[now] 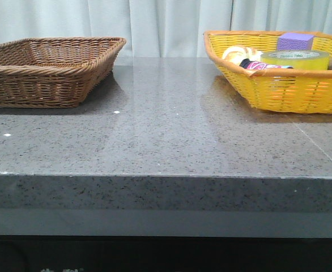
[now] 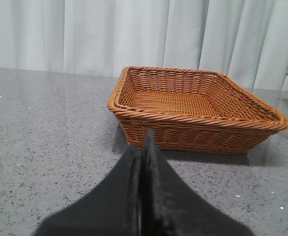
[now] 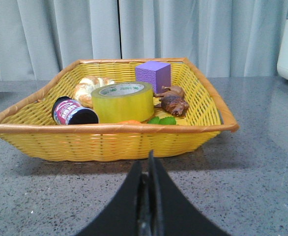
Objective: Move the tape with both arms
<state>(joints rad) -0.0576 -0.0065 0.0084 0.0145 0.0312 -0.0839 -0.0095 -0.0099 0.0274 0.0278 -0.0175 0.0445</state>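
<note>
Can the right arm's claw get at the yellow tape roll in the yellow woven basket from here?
Probably yes. The translucent yellow tape roll lies flat with nothing on top. The right claw, shut, faces the yellow woven basket; its front rim blocks a level approach, and a dark can sits close beside the roll.

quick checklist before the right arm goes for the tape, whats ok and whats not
1. Tape in the yellow basket, lying flat with its hole up: ok.
2. Space over the tape free: ok, though the purple cube and black can sit close beside it.
3. Right gripper open for a grasp: not ok, fingers are shut.
4. Right gripper near the tape: not ok, it is outside the basket's near rim.
5. Brown basket empty to receive: ok.
6. Left gripper ready for handover: not ok, fingers are shut.
</note>
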